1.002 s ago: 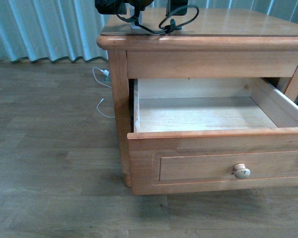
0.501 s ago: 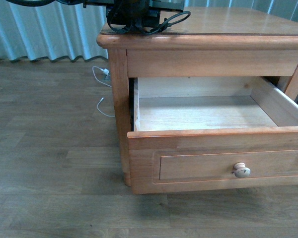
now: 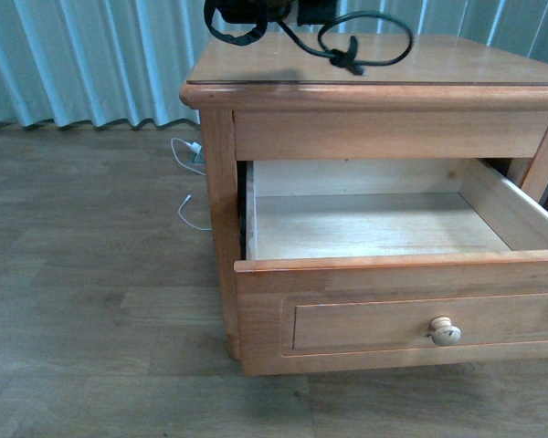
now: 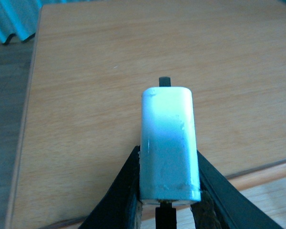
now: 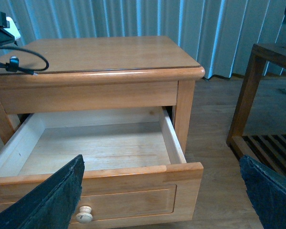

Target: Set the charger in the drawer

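Charger [image 4: 167, 124]: one, white cube pinched in left hand [image 4: 168, 157] over bench [image 4: 86, 95]; black cable loop seemingly resting on bench top. Drawer [image 3: 393, 266]: one, open, below. Right hand [image 5: 161, 164] spread wide, well apart.

Charger [image 4: 169, 143]: small white cube adapter with rounded edges, clamped on two opposite sides between the dark fingers of the left gripper [image 4: 169, 193] and held above the cabinet top [image 3: 457, 59], near its front left corner. Its thin black cable [image 3: 365, 41] hangs in a loose loop, bound by a black tie, low over the top; whether it touches the wood cannot be told. Drawer [image 3: 402, 310]: wide, honey-coloured wood, framed panel front with one round pale knob [image 3: 445, 331], pulled well out below the top; the pale bare-wood inside [image 3: 374, 224] holds nothing
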Robot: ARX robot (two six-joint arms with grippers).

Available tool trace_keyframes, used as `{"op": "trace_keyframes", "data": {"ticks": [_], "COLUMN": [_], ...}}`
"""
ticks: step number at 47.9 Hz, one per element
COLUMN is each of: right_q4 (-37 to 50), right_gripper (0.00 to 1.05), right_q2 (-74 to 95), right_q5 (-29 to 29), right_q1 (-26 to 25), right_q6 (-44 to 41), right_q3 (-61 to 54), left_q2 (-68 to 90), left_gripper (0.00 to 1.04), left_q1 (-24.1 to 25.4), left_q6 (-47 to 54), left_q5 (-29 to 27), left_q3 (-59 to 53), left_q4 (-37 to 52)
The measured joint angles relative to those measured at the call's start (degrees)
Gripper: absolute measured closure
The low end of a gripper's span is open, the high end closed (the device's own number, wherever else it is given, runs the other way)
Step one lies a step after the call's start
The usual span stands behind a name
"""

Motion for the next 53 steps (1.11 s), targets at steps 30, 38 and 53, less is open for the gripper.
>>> {"op": "trace_keyframes", "data": {"ticks": [30,38,53], "right_q4": [0.0,0.0,0.0], "right_gripper": [0.08,0.08,0.08], "right_q2": [0.0,0.0,0.0], "right_q5": [0.0,0.0,0.0], "right_q1": [0.0,0.0,0.0], "right_q6": [0.0,0.0,0.0], "right_q3": [0.0,0.0,0.0], "left_q2": [5.5,10.0,13.0], "left_gripper": [0.82,0.82,0.42], "left_q1": [-9.2,-8.9,-7.5], "left_q6": [-4.7,-5.2,-6.0], "left_q5": [3.9,3.5,2.8], "left_q3": [-5.9,-3.7,-1.1], "left_q4": [4.1,2.7,3.0]}}
